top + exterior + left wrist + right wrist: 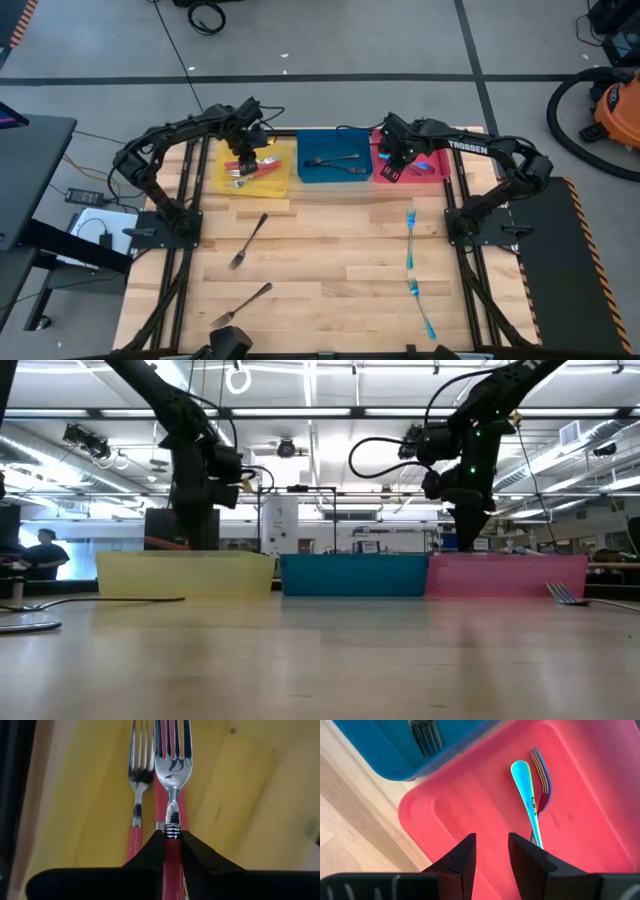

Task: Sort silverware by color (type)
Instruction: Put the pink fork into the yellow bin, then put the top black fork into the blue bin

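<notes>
**Forks in the bins, forks on the worktop**

The left hand (172,847) is over the yellow bin (280,183). Its two dark fingers (150,852) sit on both sides of a red-handled fork (172,780), right where the red handle meets the shiny neck. They look closed on it. A second red-handled fork (137,795) lies just beside it on the yellow floor of the bin.

The right hand (492,850) is over the red bin (470,800). Its fingers are apart and hold nothing. In that bin lie a blue-handled utensil (526,790) and a fork (542,777) with a dark handle, touching each other.

The blue bin (335,172) stands between the yellow one and the red one. Two dark grey forks (335,160) lie inside it.

More silverware lies out on the worktop (330,260). Two grey metal forks (248,240) are on the left side, one nearer the bins and one (240,305) close to the front edge. Two blue-handled forks are on the right side, one (410,235) behind the other (422,310), in a line.

In the low view, the three bins stand in a row at the back of the worktop, with both arms coming down behind them. A person (45,555) stands far off in the room.
</notes>
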{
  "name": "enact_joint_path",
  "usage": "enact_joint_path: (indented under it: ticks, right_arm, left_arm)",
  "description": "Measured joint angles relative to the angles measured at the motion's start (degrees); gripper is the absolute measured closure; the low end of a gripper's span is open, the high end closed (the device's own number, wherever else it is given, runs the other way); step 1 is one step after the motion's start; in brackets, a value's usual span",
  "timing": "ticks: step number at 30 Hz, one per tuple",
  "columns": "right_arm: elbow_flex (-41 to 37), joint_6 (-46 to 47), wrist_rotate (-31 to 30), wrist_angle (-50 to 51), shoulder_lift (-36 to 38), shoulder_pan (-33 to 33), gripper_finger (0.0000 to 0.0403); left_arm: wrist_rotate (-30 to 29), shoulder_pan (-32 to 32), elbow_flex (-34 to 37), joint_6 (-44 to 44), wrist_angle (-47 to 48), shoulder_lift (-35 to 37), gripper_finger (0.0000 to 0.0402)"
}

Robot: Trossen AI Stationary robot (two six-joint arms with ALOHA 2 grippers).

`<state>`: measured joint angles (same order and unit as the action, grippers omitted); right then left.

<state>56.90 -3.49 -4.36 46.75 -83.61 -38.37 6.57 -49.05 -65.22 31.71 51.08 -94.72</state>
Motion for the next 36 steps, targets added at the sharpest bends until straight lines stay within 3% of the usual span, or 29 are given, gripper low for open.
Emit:
enact_joint_path:
  ticks: [12,23,28,36]
  right_arm:
    - [0.0,0.5,0.0,0.0,0.0,1.4,0.028]
    - [0.0,-0.6,1.6,-3.4,0.0,5.6,0.0279]
    - [0.0,-0.6,7.5,-10.8,0.0,9.8,0.0279]
    - [0.0,-0.8,9.9,-22.7,0.0,17.6,0.0279]
  left_arm:
    - [0.0,-0.4,6.5,-0.4,-8.1,-0.2,0.035]
    - [-0.3,-0.2,6.1,-2.4,-8.0,-0.2,0.0258]
    - [0.7,-0.2,1.5,-6.0,-3.8,-0.1,0.025]
    - [7.8,3.9,-6.5,-11.9,11.6,0.0,0.0249]
